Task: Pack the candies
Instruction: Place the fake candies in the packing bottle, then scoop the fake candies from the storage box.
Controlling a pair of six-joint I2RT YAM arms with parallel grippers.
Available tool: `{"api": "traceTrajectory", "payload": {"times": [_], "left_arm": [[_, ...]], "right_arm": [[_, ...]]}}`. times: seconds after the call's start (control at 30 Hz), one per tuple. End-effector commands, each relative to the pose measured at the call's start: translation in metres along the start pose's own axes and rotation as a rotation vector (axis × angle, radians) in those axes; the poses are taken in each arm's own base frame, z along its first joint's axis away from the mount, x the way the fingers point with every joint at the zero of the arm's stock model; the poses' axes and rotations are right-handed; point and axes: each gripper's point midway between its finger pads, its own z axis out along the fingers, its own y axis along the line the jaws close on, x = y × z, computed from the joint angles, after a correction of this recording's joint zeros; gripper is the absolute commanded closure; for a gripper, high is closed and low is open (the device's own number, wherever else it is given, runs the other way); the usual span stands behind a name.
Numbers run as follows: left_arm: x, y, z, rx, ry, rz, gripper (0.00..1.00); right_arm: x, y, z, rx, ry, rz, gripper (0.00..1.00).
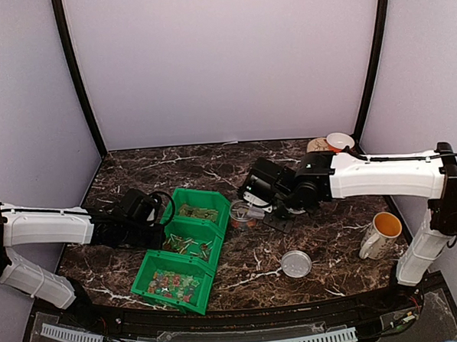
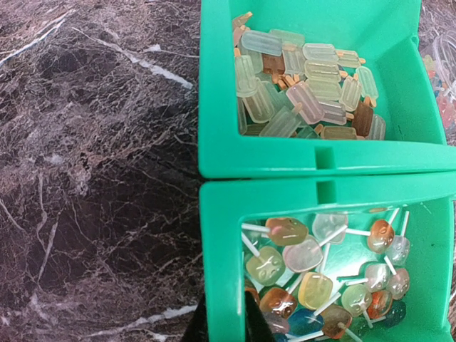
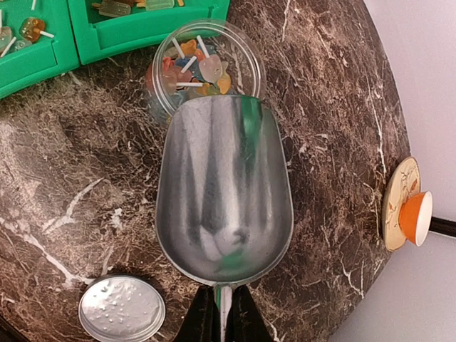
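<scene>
The candies lie in three green bins: pale popsicle shapes in the far bin (image 2: 306, 78), lollipop shapes in the middle bin (image 2: 328, 278), and red and green ones in the near bin (image 1: 173, 283). My left gripper (image 2: 224, 324) is shut on the middle bin's left wall (image 2: 222, 271), one finger on each side. My right gripper (image 3: 222, 319) is shut on the handle of a metal scoop (image 3: 222, 192). The scoop is empty, and its tip rests over the rim of a clear open jar (image 3: 203, 64) holding several candies. In the top view the jar (image 1: 242, 213) stands just right of the far bin.
The jar's grey lid (image 1: 297, 263) lies on the marble table in front of the right arm. A white mug with a yellow inside (image 1: 381, 234) stands at the right. An orange cup on a saucer (image 1: 336, 142) is at the back right corner.
</scene>
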Motion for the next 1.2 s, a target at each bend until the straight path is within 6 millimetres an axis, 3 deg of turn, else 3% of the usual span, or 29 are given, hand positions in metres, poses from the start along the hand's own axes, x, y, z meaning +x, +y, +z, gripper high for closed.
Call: {"api": "traceTrajectory", "payload": {"times": [0.0,0.2,0.33,0.53,0.83,1.17], "left_arm": [[-0.007,-0.003,0.002,0.000,-0.037,0.025,1.00],[-0.004,-0.002,0.002,-0.003,-0.035,0.022,1.00],[-0.002,-0.001,0.002,-0.005,-0.031,0.021,1.00],[-0.003,-0.001,0.001,-0.005,-0.030,0.019,1.00],[-0.004,-0.001,-0.001,-0.002,-0.030,0.011,1.00],[-0.007,0.002,-0.007,-0.022,-0.032,0.016,1.00]], "right_arm": [[-0.006,-0.015,-0.011,0.042,-0.006,0.006,1.00],[-0.012,-0.024,-0.018,0.071,-0.036,0.019,1.00],[-0.026,-0.018,-0.025,0.032,-0.104,0.030,1.00],[-0.055,0.008,-0.043,-0.059,-0.228,-0.009,1.00],[-0.078,0.050,-0.046,-0.120,-0.250,-0.141,1.00],[-0.086,0.086,-0.041,-0.176,-0.221,-0.255,1.00]]}}
